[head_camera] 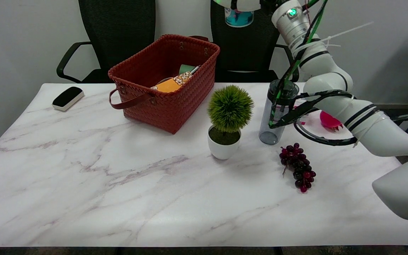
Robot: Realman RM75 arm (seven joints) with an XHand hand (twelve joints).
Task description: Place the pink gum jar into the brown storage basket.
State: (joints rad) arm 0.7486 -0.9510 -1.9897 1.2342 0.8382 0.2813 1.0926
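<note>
Near the table's (83, 198) far edge stands the brown basket (165, 81); the right hand is out of view, but the teal cup it holds shows at the top edge.

White jointed arm (352, 109), black bands, green-black cables, white zip ties, green light.

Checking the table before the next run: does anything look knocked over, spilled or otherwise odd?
Nothing is spilled or toppled: the potted plant and the water bottle stand upright. The one oddity is a pink object at the table's right edge, mostly hidden behind the right arm; what it is cannot be told.
</note>
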